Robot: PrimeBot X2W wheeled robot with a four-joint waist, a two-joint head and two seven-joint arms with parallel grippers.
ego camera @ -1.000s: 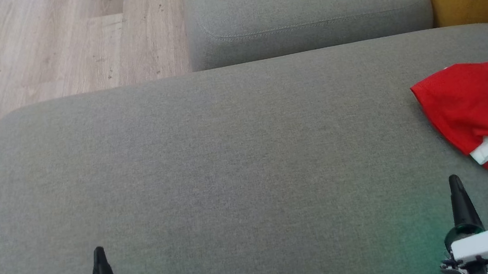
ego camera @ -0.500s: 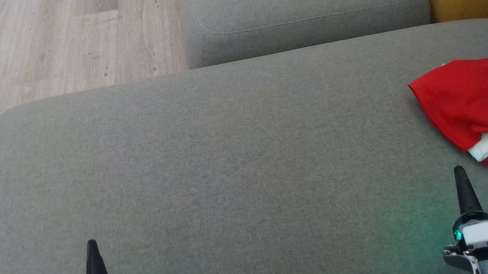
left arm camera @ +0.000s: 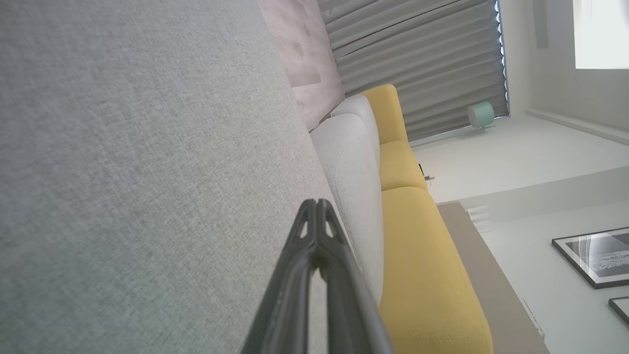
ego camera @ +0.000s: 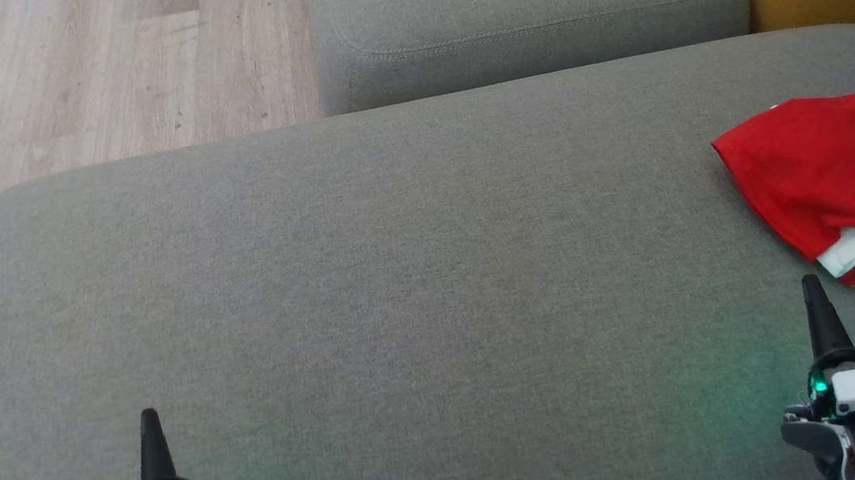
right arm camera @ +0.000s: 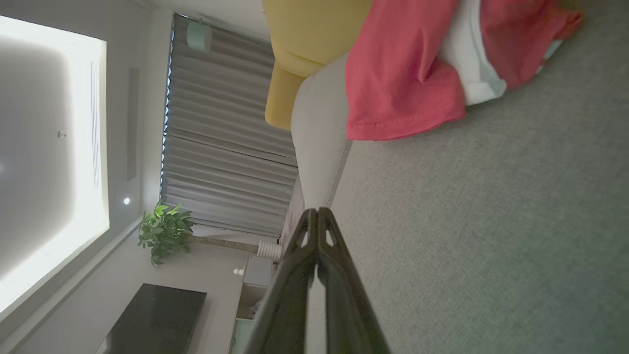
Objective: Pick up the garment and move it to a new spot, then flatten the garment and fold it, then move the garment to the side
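Lying doubled over, not neatly, at the right edge of the grey sofa cushion (ego camera: 367, 280), the red jersey (ego camera: 818, 167) fits both a garment waiting for pickup and one already put aside. The left gripper (ego camera: 148, 418) and right gripper (ego camera: 810, 284) have their fingers pressed together and hold nothing.

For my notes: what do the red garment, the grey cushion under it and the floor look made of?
Red garment: soft matte knit, likely jersey; limp folds, stitched hem. Grey cushion: matte woven upholstery cloth; fine flecked weave. Floor: pale wood or wood-look planks; grain and joints show, which one is unclear.
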